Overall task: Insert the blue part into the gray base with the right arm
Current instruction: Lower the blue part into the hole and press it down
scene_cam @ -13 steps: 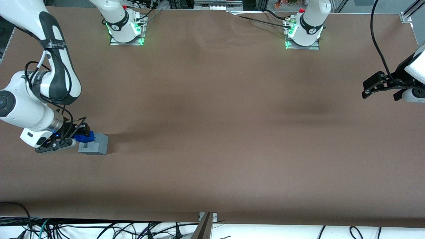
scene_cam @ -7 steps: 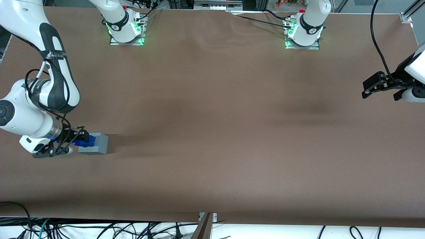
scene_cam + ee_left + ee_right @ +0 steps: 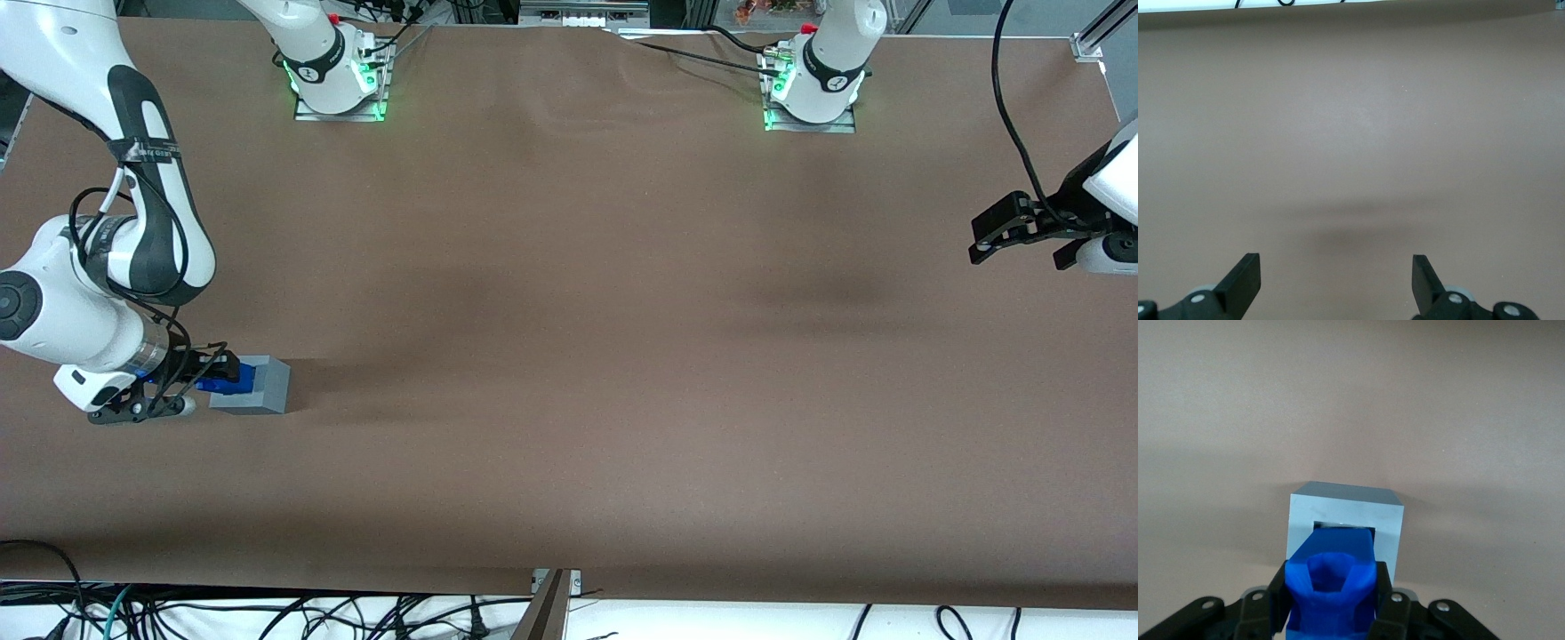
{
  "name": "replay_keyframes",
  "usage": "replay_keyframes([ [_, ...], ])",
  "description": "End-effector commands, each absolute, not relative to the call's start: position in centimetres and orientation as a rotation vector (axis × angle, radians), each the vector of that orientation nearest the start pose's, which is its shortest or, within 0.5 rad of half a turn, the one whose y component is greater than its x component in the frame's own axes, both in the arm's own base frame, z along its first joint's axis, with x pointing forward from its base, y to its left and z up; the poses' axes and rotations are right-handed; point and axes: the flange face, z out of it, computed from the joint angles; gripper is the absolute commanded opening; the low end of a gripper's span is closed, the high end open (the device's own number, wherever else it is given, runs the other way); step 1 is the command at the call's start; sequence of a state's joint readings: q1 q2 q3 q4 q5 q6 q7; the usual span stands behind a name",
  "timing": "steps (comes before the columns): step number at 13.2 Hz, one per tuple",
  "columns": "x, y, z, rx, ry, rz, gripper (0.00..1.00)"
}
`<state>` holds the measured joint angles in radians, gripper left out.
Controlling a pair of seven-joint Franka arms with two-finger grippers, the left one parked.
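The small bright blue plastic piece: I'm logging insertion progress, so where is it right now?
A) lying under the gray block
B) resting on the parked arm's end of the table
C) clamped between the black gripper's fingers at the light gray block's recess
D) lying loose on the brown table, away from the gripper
C: the small bright blue plastic piece sits between the fingers of the right arm's black gripper, right at the square recess of the light gray plastic block.

Gray base (image 3: 253,388) on the table (image 3: 569,356) toward the working arm's end, blue part (image 3: 1331,590) clamped between the gripper (image 3: 1332,600) fingers, over the base's recess (image 3: 1343,528), gripper just beside and above the base
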<state>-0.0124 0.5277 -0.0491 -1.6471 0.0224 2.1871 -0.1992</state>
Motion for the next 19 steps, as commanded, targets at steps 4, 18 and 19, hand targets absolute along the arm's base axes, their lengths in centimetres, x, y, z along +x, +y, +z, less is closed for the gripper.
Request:
replay_keyframes([
  [4,69.0,-3.8,31.2,-3.136,-0.146,-0.054,0.03],
  [18,68.5,-3.4,34.6,-3.139,-0.081,-0.076,0.99],
  [19,68.4,-3.4,34.7,-3.14,-0.087,-0.076,0.99],
])
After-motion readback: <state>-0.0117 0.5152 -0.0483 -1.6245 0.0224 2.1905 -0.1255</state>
